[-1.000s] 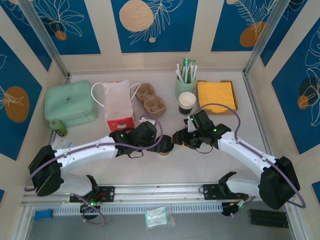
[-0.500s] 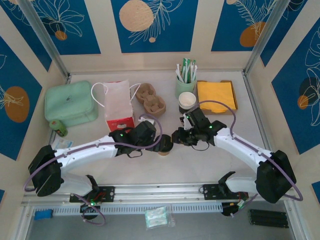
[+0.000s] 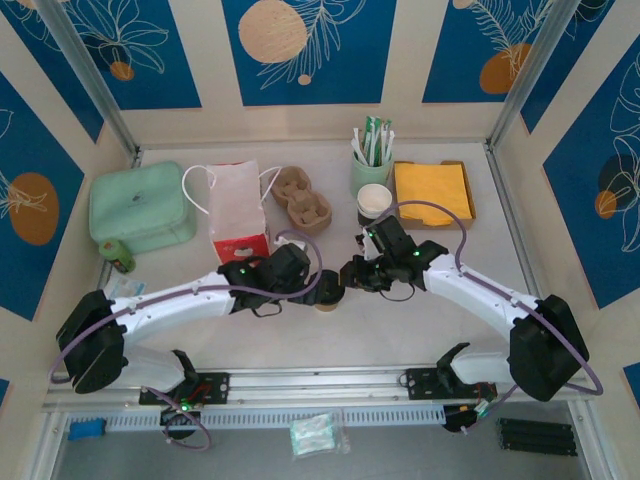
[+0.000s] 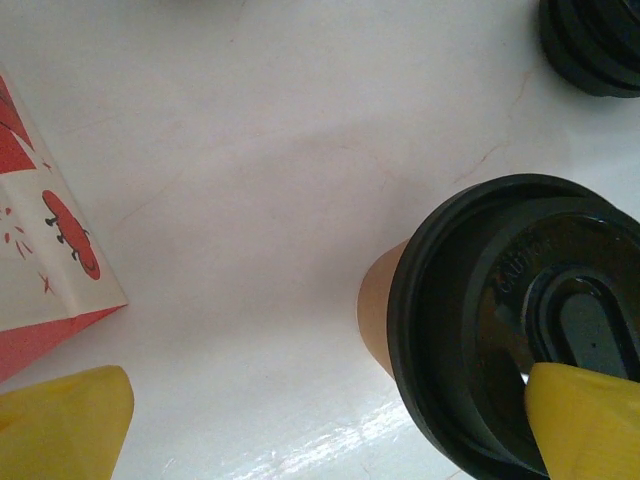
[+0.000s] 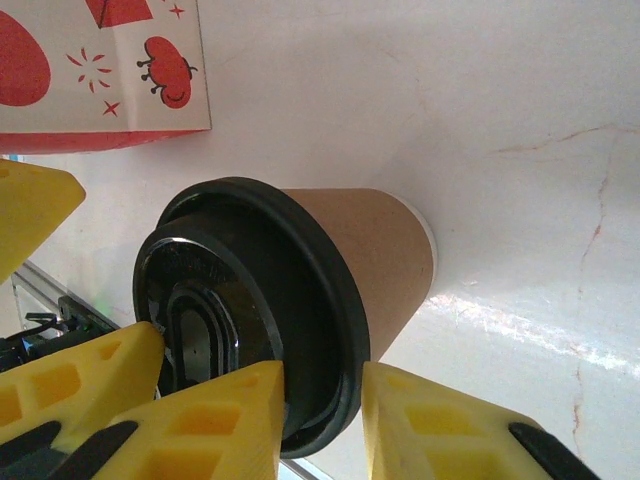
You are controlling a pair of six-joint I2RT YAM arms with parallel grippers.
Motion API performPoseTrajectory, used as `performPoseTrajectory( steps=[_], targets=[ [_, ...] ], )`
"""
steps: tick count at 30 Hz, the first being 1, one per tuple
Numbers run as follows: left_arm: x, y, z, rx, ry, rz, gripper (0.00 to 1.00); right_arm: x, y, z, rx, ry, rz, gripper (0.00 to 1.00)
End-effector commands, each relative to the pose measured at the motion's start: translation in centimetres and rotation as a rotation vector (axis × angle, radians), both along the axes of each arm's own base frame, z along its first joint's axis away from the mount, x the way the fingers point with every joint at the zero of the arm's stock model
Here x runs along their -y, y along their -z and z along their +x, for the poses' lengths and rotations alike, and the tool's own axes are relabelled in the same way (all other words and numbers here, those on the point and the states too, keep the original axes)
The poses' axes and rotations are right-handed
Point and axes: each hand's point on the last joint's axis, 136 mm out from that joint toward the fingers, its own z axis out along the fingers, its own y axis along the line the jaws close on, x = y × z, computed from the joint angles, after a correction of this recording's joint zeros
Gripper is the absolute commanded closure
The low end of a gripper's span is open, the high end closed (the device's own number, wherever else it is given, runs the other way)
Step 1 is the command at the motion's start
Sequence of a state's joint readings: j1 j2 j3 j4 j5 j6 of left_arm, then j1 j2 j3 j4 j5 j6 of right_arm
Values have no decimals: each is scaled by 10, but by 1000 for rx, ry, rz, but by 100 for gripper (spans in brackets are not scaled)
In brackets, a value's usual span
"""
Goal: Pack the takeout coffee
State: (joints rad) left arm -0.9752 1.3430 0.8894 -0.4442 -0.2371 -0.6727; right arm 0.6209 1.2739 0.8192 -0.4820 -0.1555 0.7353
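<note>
A closed mint-green case (image 3: 142,205) is seen at the far left of the desk (image 3: 400,335), with a small green can (image 3: 118,255) just in front of it. Next comes a red-and-white bag (image 3: 238,210); what it holds cannot be told. Beside it lies a cardboard cup carrier (image 3: 303,198), both wells empty. The left end effector (image 3: 312,283) is spread wide, one finger over the lid of the takeout coffee (image 3: 328,292), which stands on the desk just right of the bag's near end. The right end effector (image 5: 322,385) is clamped narrowly on the lid's rim. Farther right, a lidless white cup (image 3: 375,203) stands before a green cup (image 3: 371,172) packed with upright packets, and orange napkins (image 3: 432,190) are stacked in a tray (image 3: 397,192).
</note>
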Motion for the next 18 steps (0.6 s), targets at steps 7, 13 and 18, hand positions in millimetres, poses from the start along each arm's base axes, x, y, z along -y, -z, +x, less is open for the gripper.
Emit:
performPoseTrajectory(
  steps=[7, 13, 18],
  targets=[
    [-17, 38, -10, -57, -18, 51, 1, 4, 14, 0, 3, -4, -78, 71],
    [-22, 65, -20, -109, -34, 50, 1, 10, 33, -10, -31, 5, -119, 72],
    [-23, 68, -23, -117, -36, 46, 1, 10, 30, -10, -27, 6, -113, 71]
  ],
)
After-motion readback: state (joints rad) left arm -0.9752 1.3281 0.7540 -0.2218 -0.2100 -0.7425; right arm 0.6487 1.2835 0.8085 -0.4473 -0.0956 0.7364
